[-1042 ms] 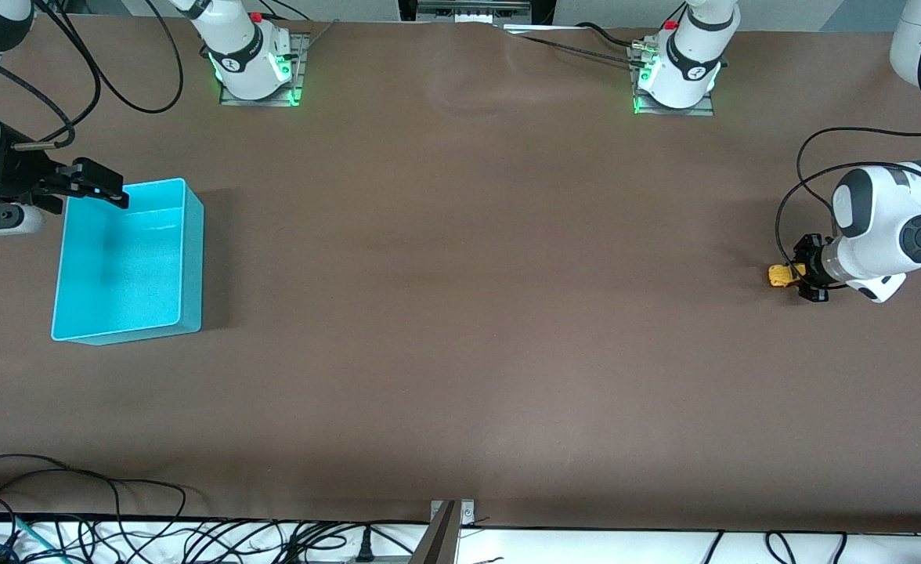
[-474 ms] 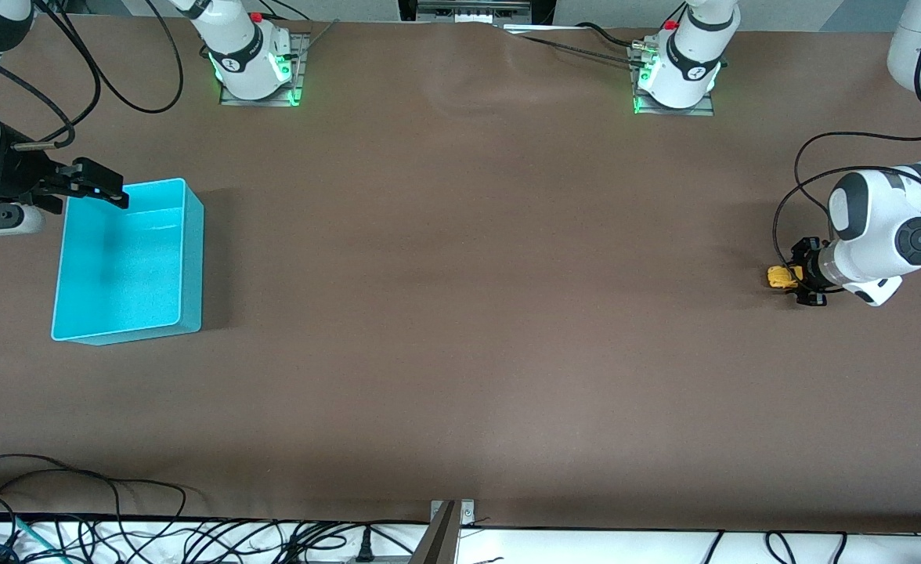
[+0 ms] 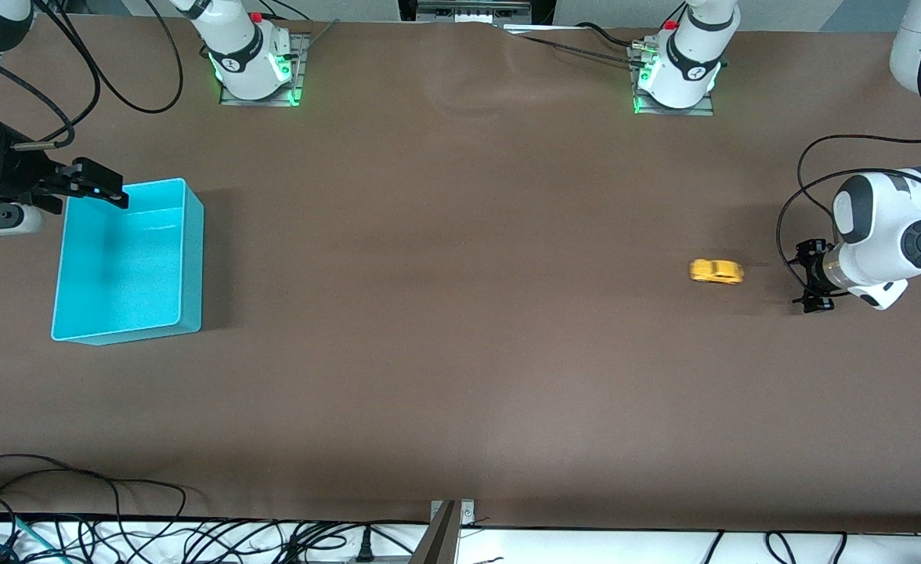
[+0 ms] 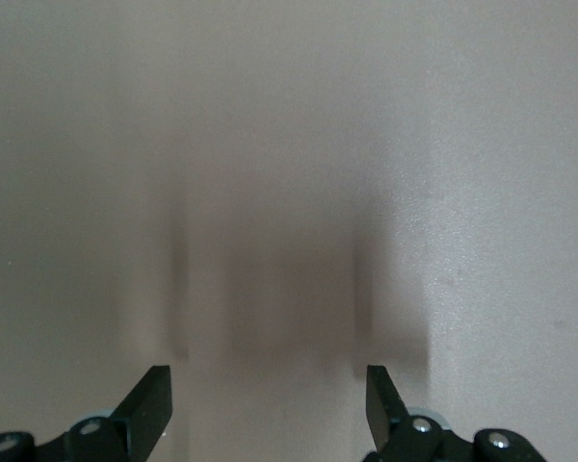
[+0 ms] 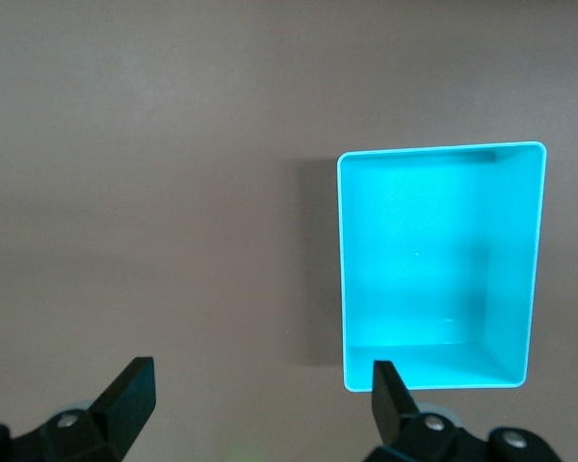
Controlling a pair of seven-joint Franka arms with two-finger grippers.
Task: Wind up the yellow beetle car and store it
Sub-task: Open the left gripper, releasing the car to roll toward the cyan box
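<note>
Half a second ago the yellow beetle car (image 3: 716, 271) sat between the fingers of our left gripper (image 3: 811, 276) at the left arm's end of the table (image 3: 460, 313). Now it stands free on the brown surface, a short way from that gripper toward the middle of the table, and its outline looks slightly smeared, so it may well be rolling, though we cannot be sure from one frame. Our left gripper sits low over the table with its fingers (image 4: 152, 399) spread apart and nothing between them; the left wrist view shows only bare table.

We read this as the wind-up and release done: the car has been let go and is heading toward the right arm's end. Storing it is not yet done.

The cyan bin (image 3: 128, 262) lies empty at the right arm's end, well apart from the car. Our right gripper (image 3: 88, 184) waits over the bin's rim farthest from the front camera, fingers (image 5: 130, 395) open and holding nothing. Next we would expect it to catch the car and drop it in.
</note>
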